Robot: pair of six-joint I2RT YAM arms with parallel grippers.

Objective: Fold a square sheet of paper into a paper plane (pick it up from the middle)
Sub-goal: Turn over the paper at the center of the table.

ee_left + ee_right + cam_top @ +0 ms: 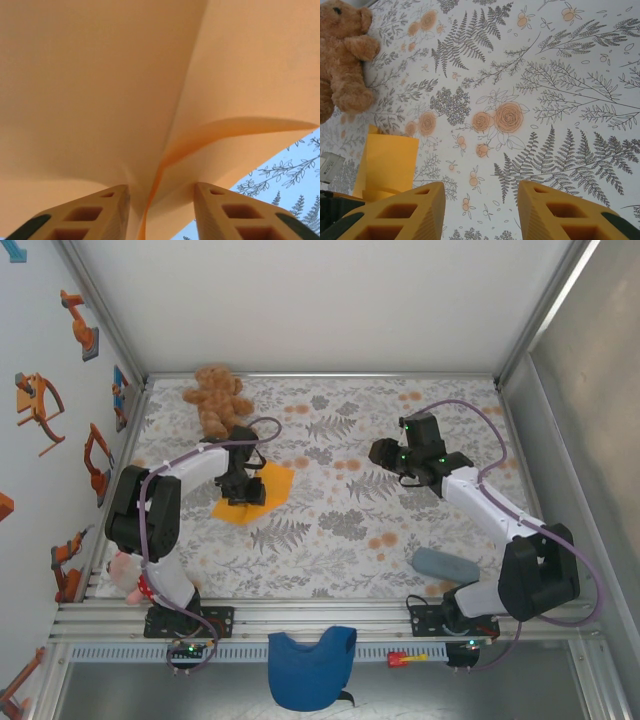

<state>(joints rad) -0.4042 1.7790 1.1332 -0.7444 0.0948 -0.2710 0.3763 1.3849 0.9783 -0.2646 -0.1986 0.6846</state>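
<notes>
The paper (275,480) lies on the left half of the floral table (340,530), just in front of the teddy (215,398) and apart from it, with your left gripper (243,485) planted down on its middle. From the left wrist, the orange sheet (100,75) is buckled up into a sharp ridge that runs down between the two fingers (105,210). The left gripper (160,187) straddles that ridge with its jaws partly apart and a gap showing on the right side, so it is not clamped on the sheet.

Your right gripper (385,453) hangs over the table's middle-right, well apart from the paper. From its wrist, the right gripper (481,185) has its fingers (415,210) spread with nothing between them, only printed ferns below. The paper (390,160) sits at lower left there, the teddy (342,55) at upper left.

A grey bundle (447,565) rests near the right arm's base. A blue cloth (310,670) hangs over the near rail.
</notes>
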